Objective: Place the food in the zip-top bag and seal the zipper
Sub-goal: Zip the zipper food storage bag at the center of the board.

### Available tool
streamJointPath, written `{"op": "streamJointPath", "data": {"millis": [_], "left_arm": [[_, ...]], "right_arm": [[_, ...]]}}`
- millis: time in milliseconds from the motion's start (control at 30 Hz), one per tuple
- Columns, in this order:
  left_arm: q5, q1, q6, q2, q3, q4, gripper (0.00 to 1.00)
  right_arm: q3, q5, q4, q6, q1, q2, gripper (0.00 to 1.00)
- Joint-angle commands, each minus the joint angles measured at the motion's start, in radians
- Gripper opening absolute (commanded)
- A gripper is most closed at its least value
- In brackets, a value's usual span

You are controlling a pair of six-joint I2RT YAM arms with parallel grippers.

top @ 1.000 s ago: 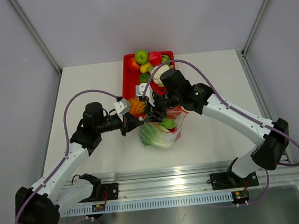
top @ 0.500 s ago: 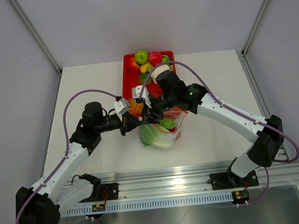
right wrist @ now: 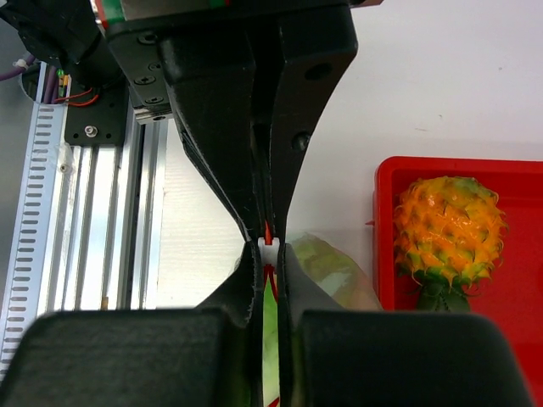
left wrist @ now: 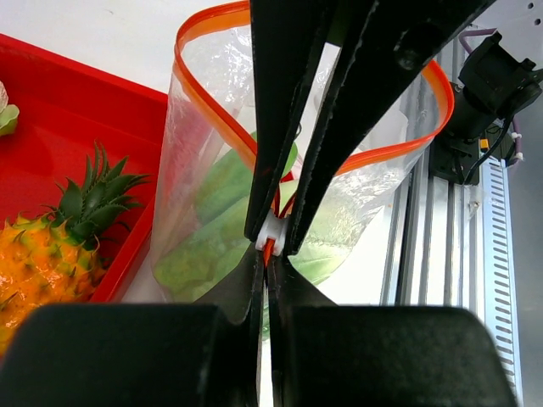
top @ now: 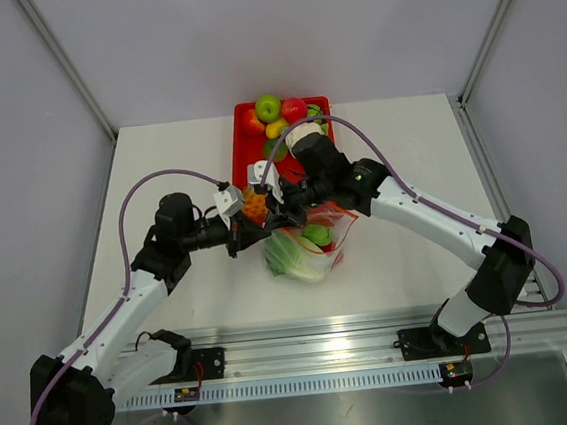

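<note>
The zip-top bag (top: 312, 250) lies in front of the red tray, its mouth still gaping in the left wrist view (left wrist: 191, 161). The lettuce (top: 288, 257) and the cucumber piece (top: 317, 234) sit inside; I cannot make out the tomato. The orange-red zipper (left wrist: 204, 93) loops open. My left gripper (top: 267, 231) is shut on the zipper's end (left wrist: 270, 253). My right gripper (top: 286, 215) meets it tip to tip and is shut on the white slider (right wrist: 269, 249). The slider also shows in the left wrist view (left wrist: 271, 233).
The red tray (top: 240, 151) behind the bag holds several toy fruits, with an orange pineapple (top: 255, 203) at its near left corner, close to both grippers. The metal rail (top: 327, 354) runs along the table's near edge.
My right arm has shifted a little left and toward the tray, its gripper still against the left one. The left arm has barely moved.
</note>
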Motion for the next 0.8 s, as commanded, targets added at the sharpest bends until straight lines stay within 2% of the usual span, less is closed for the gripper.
{"op": "streamJointPath", "data": {"millis": [0,100,767], "left_arm": [[0.020,0.009,0.003,-0.008,0.036,0.079,0.00],[-0.036,0.014,-0.014,-0.022,0.027,0.085,0.00],[-0.115,0.064,-0.011,-0.089,0.007,0.088,0.00]], "right_arm": [[0.021,-0.004,0.023,0.004,0.015,-0.011,0.00],[-0.011,0.013,0.024,0.000,0.015,-0.039,0.00],[-0.167,0.149,-0.083,0.009,0.013,-0.228,0.00]]}}
